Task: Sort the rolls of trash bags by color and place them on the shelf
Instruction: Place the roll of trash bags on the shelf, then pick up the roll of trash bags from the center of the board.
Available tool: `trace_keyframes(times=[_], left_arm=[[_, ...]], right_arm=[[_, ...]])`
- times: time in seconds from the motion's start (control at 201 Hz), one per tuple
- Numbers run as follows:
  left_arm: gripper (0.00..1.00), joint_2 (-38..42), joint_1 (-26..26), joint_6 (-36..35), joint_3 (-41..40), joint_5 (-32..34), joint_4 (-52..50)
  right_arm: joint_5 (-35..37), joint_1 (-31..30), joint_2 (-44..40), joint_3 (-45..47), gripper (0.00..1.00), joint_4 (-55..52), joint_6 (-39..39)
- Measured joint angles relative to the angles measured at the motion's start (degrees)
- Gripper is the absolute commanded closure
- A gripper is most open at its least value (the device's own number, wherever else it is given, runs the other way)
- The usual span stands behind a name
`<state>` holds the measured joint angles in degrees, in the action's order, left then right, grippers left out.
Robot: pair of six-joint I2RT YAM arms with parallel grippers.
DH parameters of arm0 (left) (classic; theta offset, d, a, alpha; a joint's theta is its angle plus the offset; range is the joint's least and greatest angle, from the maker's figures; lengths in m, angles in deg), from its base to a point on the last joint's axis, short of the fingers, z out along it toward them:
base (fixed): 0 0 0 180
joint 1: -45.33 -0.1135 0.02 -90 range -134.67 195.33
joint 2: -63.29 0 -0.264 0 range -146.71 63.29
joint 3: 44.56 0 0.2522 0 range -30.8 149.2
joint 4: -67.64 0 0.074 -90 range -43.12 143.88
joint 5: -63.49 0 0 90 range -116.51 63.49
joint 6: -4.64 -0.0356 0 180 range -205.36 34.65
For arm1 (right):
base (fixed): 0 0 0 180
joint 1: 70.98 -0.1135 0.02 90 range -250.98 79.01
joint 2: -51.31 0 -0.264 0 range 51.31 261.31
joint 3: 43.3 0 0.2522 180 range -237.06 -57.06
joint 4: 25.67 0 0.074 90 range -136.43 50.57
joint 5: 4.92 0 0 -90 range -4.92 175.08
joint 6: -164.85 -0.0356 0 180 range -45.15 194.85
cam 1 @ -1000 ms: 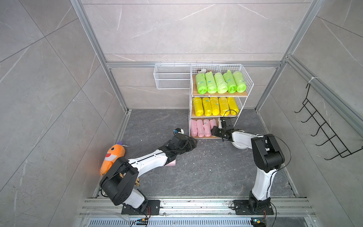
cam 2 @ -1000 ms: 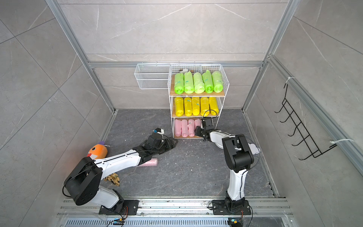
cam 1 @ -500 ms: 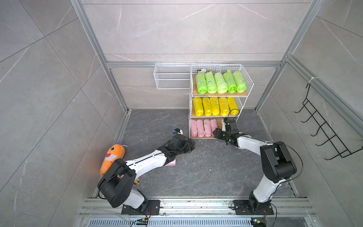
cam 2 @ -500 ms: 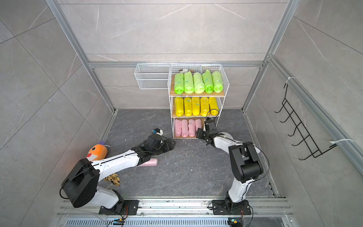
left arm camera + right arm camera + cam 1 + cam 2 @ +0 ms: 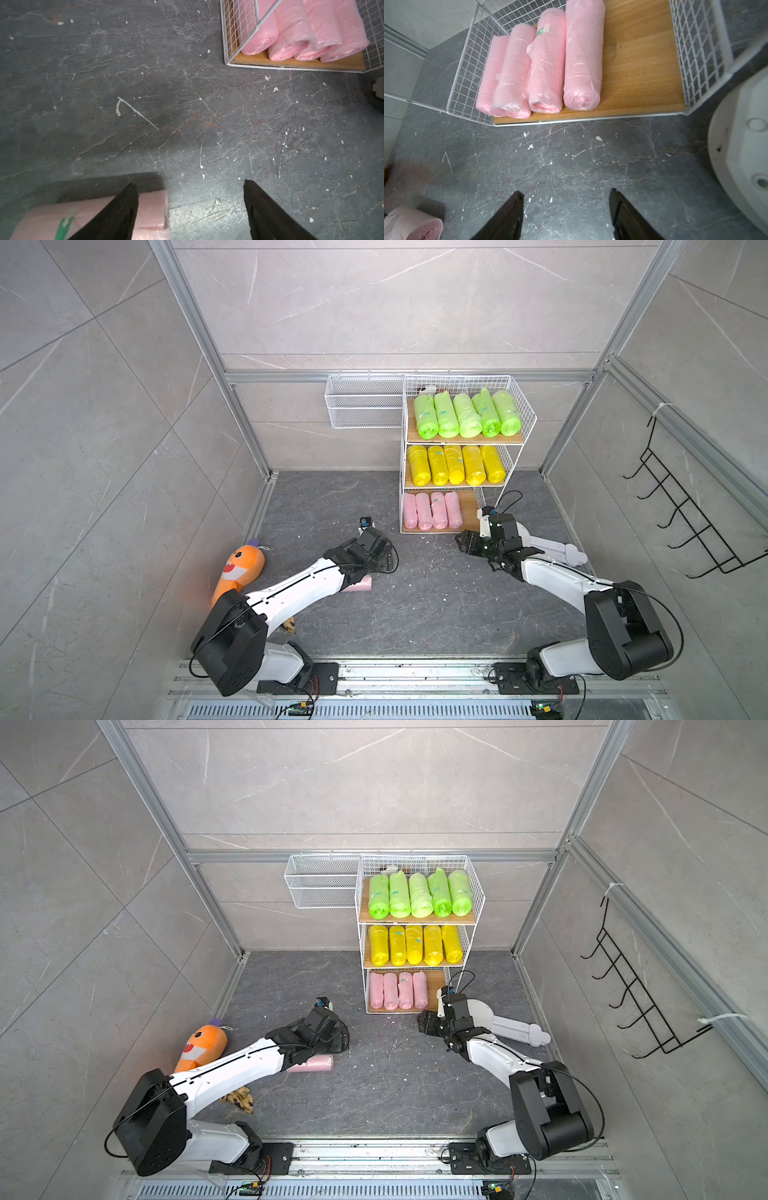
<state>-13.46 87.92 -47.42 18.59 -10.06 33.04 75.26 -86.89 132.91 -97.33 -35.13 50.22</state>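
Note:
The shelf stands at the back with lime green rolls on its top tier, yellow rolls on the middle one and several pink rolls on the bottom board. One more pink roll lies on the floor, partly under my left arm. My left gripper is open just above the floor, and the end of that roll shows past one finger, in the gap between the jaws. My right gripper is open and empty over bare floor, just in front of the bottom tier.
An orange plush shark lies by the left wall. A white wire basket hangs left of the shelf and a black hook rack is on the right wall. A small brown thing lies by my left arm.
My right gripper has backed away from the shelf's bottom tier and opened wider. My left gripper has shifted slightly back toward the loose pink roll.

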Motion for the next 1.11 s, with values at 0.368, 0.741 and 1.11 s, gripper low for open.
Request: trace_keyframes(times=[0.368,0.741,1.11], left_arm=[[0.11,20.0,-8.02,13.9,-14.56,7.76,-4.44],[0.06,22.84,-11.41,24.37,-23.12,5.9,-2.51],[0.06,11.21,-11.45,27.89,-24.7,-0.7,12.22]], right_arm=[[-4.61,0.0,-0.39,2.12,0.3,4.92,-2.75],[-6.05,-0.22,-0.09,4.02,0.29,7.63,-4.15],[-7.3,-0.22,1.33,4.09,0.29,9.35,-5.44]])
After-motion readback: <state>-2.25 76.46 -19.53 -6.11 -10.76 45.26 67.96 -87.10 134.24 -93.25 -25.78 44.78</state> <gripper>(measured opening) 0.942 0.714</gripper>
